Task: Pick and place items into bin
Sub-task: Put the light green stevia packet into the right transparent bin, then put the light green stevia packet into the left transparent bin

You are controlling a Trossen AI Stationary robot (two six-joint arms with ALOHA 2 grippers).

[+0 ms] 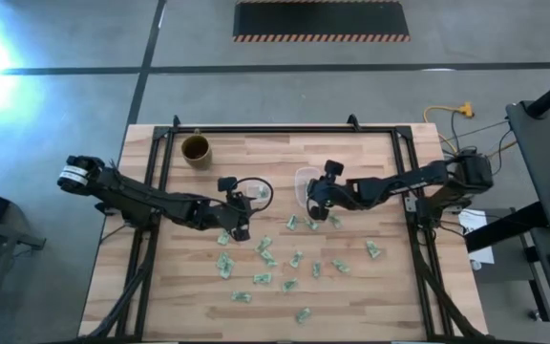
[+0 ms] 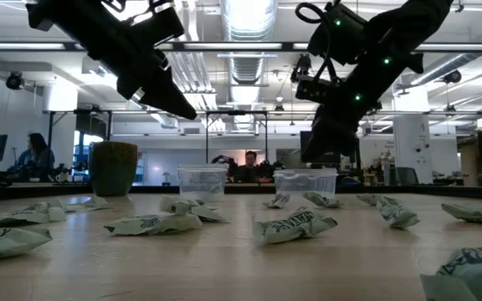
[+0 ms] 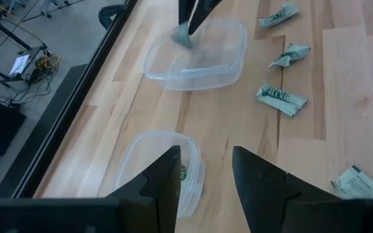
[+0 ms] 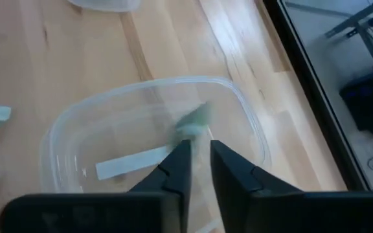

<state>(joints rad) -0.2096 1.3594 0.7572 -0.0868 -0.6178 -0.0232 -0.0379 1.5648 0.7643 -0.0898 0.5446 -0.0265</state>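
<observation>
Several tiny green-and-white wrapper pieces [image 1: 267, 256] lie scattered on the wooden table's near half and fill the foreground of the low view [image 2: 295, 224]. Two clear tubs stand mid-table. My right gripper [image 1: 313, 203] hovers over the right-hand tub [image 4: 154, 139], opening, having just let go of one piece. My left gripper [image 3: 206, 171] is open and empty. It hangs above bare wood beside the left-hand tub [image 3: 164, 168], which has a piece lying in it. The left wrist view also shows the right gripper over its tub [image 3: 196, 55]. My right gripper has just let go of one green-and-white piece [image 4: 193, 126] from the free ends of its two fingers [image 4: 177, 162], coming from above and pointing down. The piece is falling just past the fingertips, above the inside of the right-hand tub. It looks blurred.
A brown round cup [image 1: 196, 149] stands near the table's far left corner [image 2: 113, 167]. A black frame rail [image 1: 285, 130] runs along the far edge and down both sides. A white strip [image 4: 131, 162] lies in the right tub. People sit in the room beyond.
</observation>
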